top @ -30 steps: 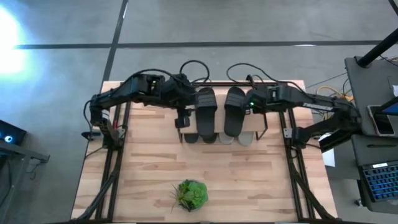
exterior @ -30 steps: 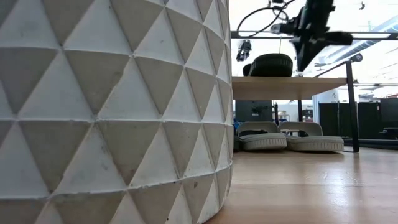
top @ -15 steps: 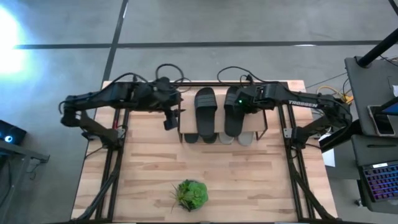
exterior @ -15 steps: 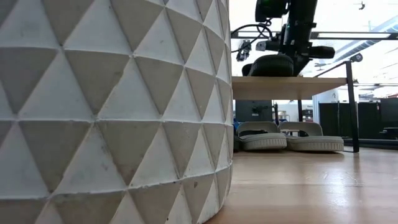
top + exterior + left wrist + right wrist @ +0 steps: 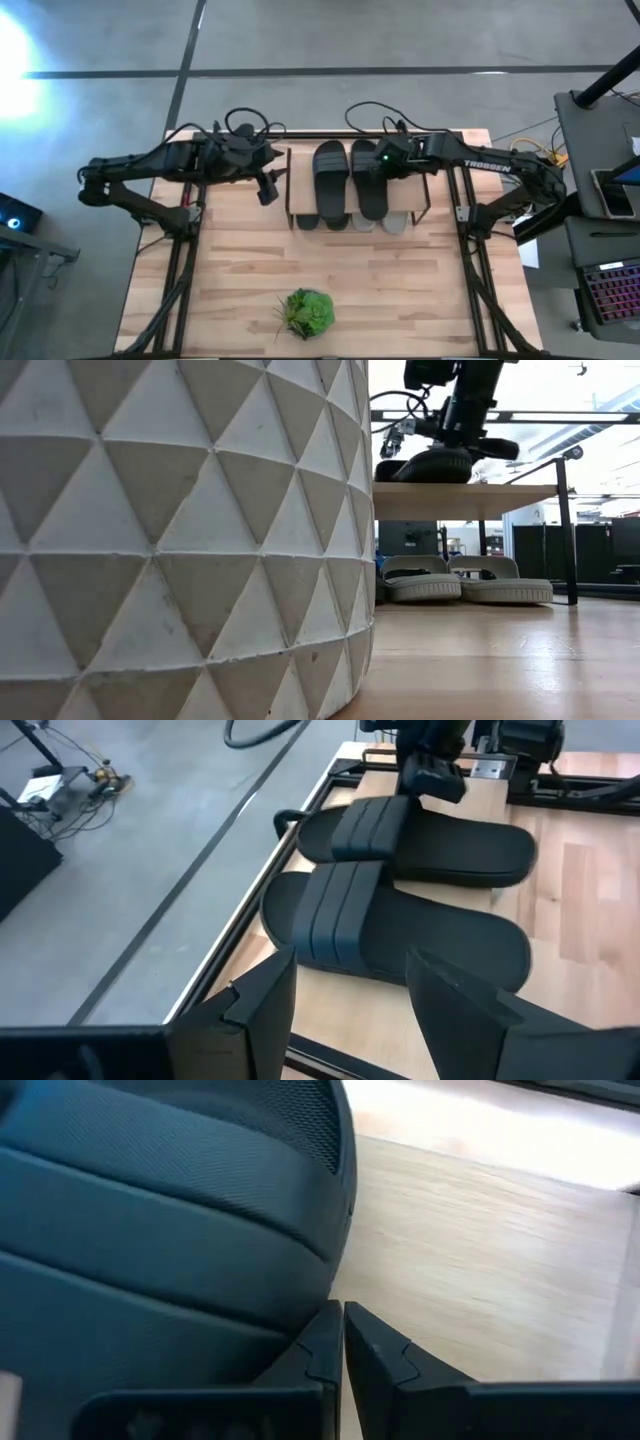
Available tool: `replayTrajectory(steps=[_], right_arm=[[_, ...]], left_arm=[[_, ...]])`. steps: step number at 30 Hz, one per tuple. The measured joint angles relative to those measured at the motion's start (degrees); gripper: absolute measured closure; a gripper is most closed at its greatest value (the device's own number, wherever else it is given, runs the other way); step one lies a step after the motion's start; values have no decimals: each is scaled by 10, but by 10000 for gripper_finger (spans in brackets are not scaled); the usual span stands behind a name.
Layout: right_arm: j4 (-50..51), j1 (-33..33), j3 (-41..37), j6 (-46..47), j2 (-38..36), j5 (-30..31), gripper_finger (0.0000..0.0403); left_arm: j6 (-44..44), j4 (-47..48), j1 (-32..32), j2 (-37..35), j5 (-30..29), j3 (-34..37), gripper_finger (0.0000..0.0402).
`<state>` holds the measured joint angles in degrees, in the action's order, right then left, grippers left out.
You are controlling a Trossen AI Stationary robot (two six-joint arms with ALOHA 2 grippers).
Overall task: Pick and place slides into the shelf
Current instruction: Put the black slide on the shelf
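Two black slides [image 5: 346, 180] are being shown lying on the shelf [image 5: 300, 196] top. The right gripper [image 5: 383, 165], fingers pressed together and empty, is being held against one; the left gripper [image 5: 268, 188] is being kept part open, empty, beside the shelf. Being light and bendable, slides are probably best gripped at the broad strap.

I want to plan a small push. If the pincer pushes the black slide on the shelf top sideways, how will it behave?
The black slide lies flat on its broad sole on the shelf, so it will probably slide, not tip or roll. It looks like thick foam, so probably light. Its ribbed strap may bend a little if pushed there; the sole's edge seems firmer.
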<state>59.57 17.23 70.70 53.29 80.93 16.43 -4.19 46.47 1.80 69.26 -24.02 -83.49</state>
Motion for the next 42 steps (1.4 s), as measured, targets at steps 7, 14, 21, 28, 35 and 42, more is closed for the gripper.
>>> replayTrajectory(steps=[7,14,21,28,35,42], right_arm=[[-29,0,0,1,0,-7,394],[46,-5,6,3,0,-19,394],[104,-42,22,8,-21,-49,394],[101,-101,16,50,-8,-63,394],[54,-120,19,56,15,-61,394],[34,-120,24,52,17,-59,394]], left_arm=[[0,-2,0,9,-4,2,226],[0,10,0,15,-3,2,226],[0,25,1,22,-4,16,226],[-4,21,1,23,-3,46,226],[-14,14,1,25,-3,47,226],[-15,14,1,25,-3,47,226]])
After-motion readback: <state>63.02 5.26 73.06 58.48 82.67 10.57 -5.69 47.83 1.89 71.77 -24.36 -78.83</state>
